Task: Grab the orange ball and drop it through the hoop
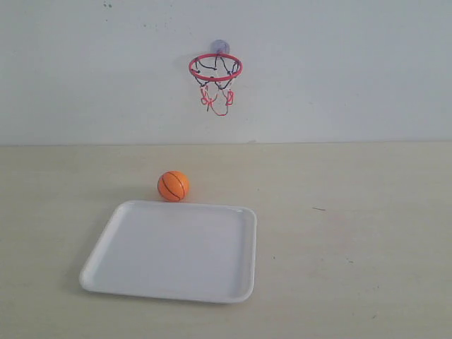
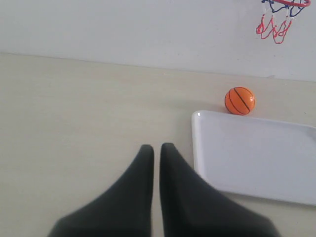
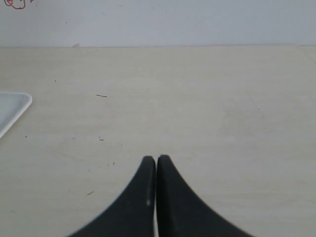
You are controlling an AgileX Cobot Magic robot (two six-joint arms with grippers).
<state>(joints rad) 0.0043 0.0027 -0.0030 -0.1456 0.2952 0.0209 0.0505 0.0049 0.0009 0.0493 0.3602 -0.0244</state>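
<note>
The orange ball [image 1: 173, 186] with black seams rests on the table, touching the far edge of a white tray [image 1: 106, 248]. The hoop [image 1: 215, 68], red ring with black-and-red net, hangs on the wall above and slightly right of it. In the left wrist view the orange ball [image 2: 240, 100] lies well ahead of my left gripper [image 2: 157, 147], which is shut and empty; the hoop's net [image 2: 274, 24] shows at a corner. My right gripper [image 3: 156, 159] is shut on nothing over bare table. Neither gripper shows in the exterior view.
The white tray [image 2: 207, 148] lies flat with nothing in it, beside my left gripper; one corner of the tray [image 3: 19, 101] shows in the right wrist view. The pale wall [image 1: 339, 70] backs the table.
</note>
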